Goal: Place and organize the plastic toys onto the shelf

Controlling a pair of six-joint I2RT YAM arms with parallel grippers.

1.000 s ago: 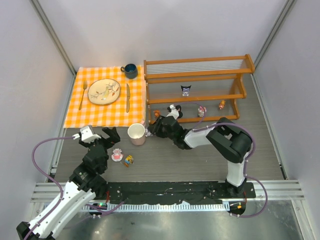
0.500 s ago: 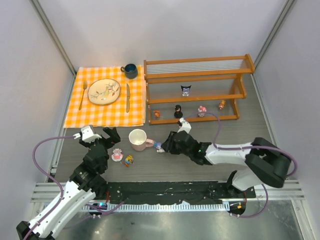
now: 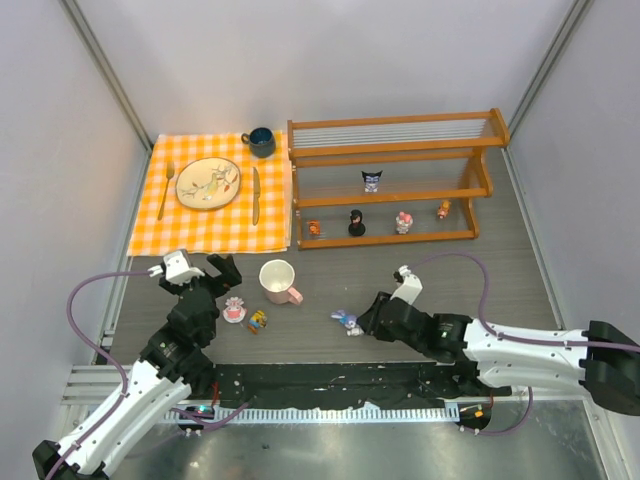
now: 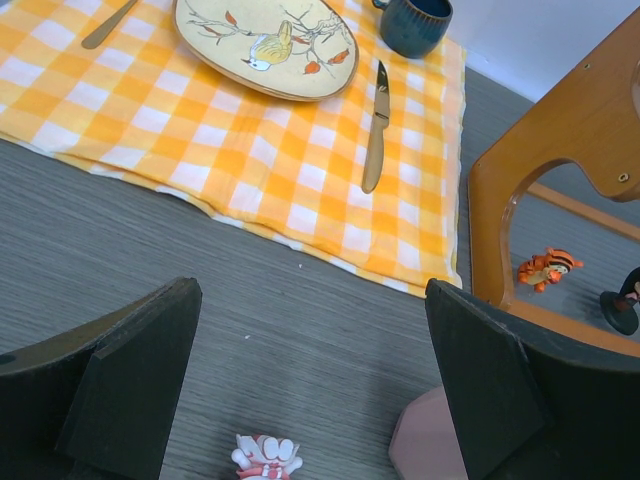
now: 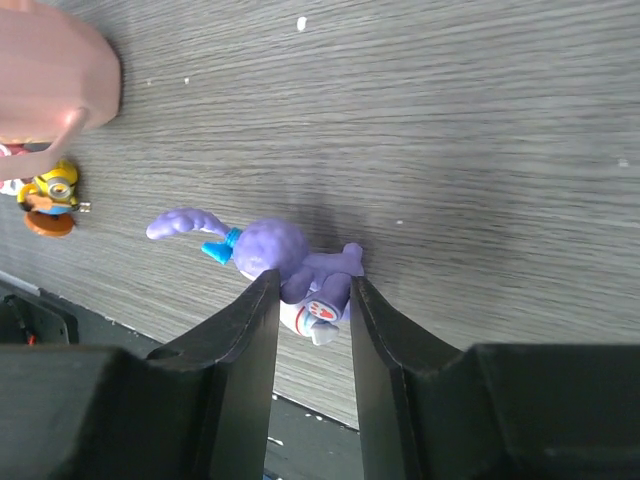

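as seen from above, the shelf (image 3: 400, 150) stands at the back; the purple toy (image 3: 346, 320) lies on the table (image 3: 330, 290) by the right gripper (image 3: 362, 322). left wrist: left gripper (image 4: 310, 300) spread wide. right wrist: fingers (image 5: 245, 330) pinch the purple toy.

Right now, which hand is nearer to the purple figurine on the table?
The right one. The right hand has the purple figurine between its fingers, gripped on both sides. The left hand is wide open, far to its left, near the pink-white figurine.
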